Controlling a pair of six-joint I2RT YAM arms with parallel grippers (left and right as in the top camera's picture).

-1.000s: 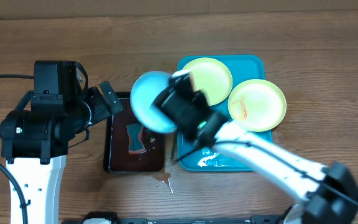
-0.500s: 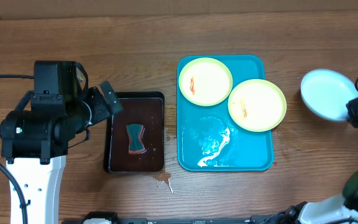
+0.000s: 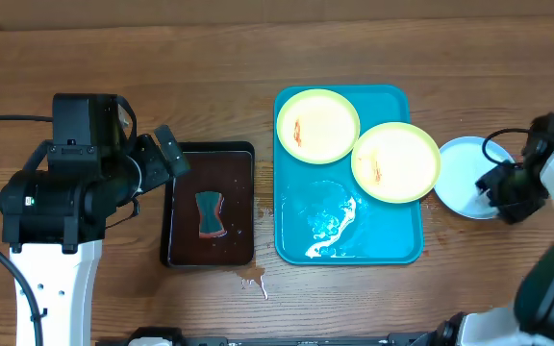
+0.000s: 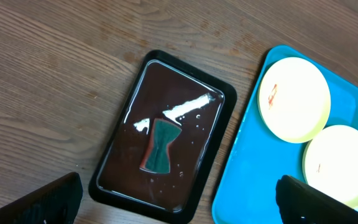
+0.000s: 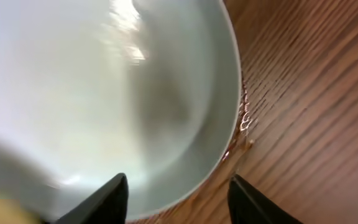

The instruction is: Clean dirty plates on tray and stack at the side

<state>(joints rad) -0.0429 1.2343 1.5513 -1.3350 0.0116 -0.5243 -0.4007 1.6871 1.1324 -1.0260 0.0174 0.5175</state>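
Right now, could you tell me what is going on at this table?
The right gripper is at the white plate, which sits on the wood just right of the turquoise tray. In the right wrist view its fingers stand apart at the plate's rim. Two yellow-green plates, both with red smears, lie on the tray. The left gripper hangs open beside the black tray, where the sponge lies untouched.
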